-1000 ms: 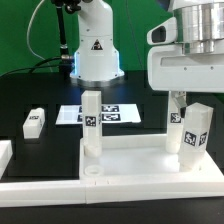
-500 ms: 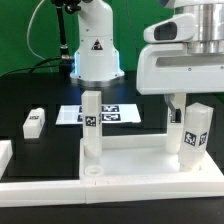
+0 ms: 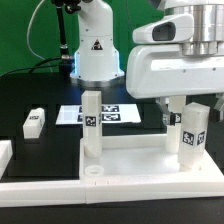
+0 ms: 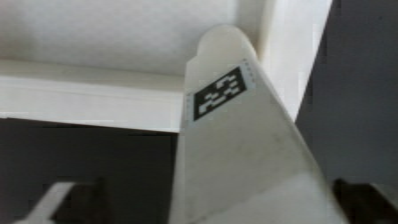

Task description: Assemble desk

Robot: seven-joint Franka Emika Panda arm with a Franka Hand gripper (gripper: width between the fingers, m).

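Surface (image 3: 30,90): black, and carries everything in the scene.
Tabletop (image 3: 135,160): a white tray with a raised rim, lying flat at the near side. An open round socket shows at its near corner on the exterior view's left.
Tabletop risk: it looks unclamped, so a sideways push or a twist on a leg could slide or turn the whole tray.
End effector (image 3: 193,115): lowered over the right leg at the exterior view's right. Its jaws are spread wide, one finger on each side. The wrist view shows a gap at the finger whose edge is clear, so it holds nothing.
End effector risk: if it closes off centre, one finger would land first and tip the leg instead of clamping it.
Marker board (image 3: 118,115): flat on the surface beyond the tabletop.
Right leg (image 3: 192,145): tilted on the tabletop's right side, its tag facing the wrist camera. How deep it sits in its socket cannot be told.
Right leg risk: turned while tilted, it could jam or pop out.
Left leg (image 3: 91,122): upright at the tabletop's left side, well apart from the end effector.
Loose leg (image 3: 34,121): lying on the surface at far left.
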